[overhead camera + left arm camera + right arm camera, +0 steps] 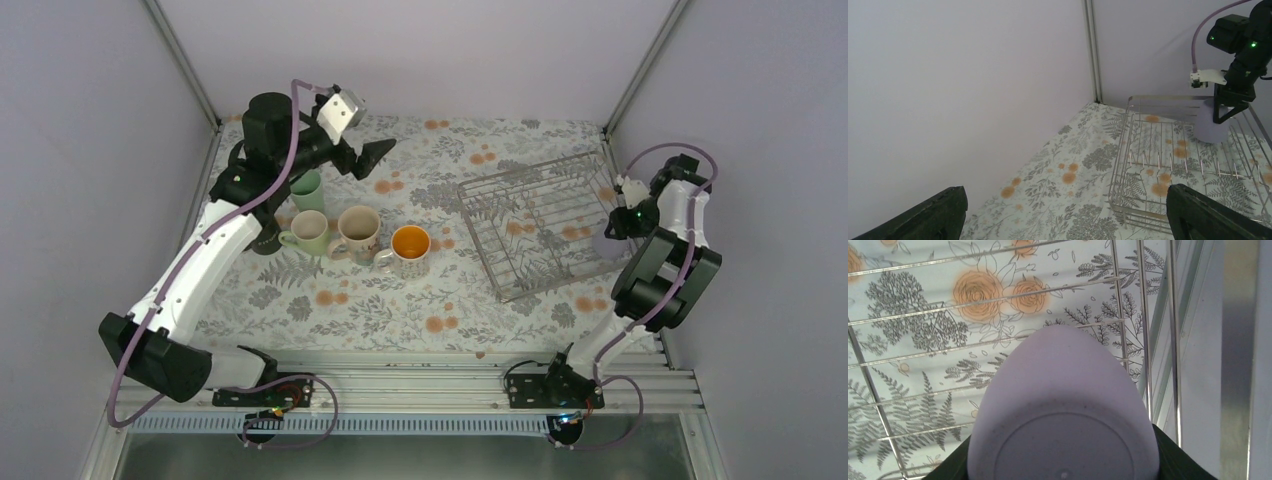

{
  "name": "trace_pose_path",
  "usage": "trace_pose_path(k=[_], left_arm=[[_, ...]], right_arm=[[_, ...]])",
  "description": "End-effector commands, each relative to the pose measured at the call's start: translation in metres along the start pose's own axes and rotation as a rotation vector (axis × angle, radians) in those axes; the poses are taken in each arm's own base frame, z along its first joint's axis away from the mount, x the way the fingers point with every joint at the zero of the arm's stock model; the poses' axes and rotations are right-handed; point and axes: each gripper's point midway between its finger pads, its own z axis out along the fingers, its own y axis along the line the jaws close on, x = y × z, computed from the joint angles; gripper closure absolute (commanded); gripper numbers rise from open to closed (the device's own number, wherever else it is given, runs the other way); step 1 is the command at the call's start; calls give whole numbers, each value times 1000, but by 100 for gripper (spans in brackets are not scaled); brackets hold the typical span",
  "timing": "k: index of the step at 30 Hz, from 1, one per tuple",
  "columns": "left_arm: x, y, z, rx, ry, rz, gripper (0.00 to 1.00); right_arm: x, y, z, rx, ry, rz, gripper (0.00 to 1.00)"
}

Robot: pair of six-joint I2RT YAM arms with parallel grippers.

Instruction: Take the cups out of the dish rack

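the right gripper [1229, 111] was clamped on the lavender tumbler [1063, 405], seemingly the last cup in the dish rack [540, 225]; next it probably needed a straight lift. the left gripper [378, 150] stood apart.

Lavender tumbler [1063, 405] sits inverted inside dish rack [540, 220].

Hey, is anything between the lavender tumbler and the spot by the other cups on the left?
Yes: the low left side of the rack crosses the path from the tumbler, held by the right gripper at the rack's right edge. The open left gripper hangs near the cups, behind them.
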Motion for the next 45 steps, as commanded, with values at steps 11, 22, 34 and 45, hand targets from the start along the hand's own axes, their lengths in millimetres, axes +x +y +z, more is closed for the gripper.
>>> trace_pose_path(k=[11, 22, 34, 45], left_arm=[[-23, -27, -1, 263, -106, -153, 1], [-32, -19, -8, 553, -154, -366, 1], [-54, -32, 6, 731, -149, -351, 0], [-58, -51, 45, 803, -126, -302, 0]], right_arm=[[-88, 67, -176, -143, -467, -129, 76], [-114, 224, -355, -649, -980, -442, 77], [-108, 300, -386, -1156, -1030, -579, 76], [-154, 308, -374, -1182, -995, -550, 79]])
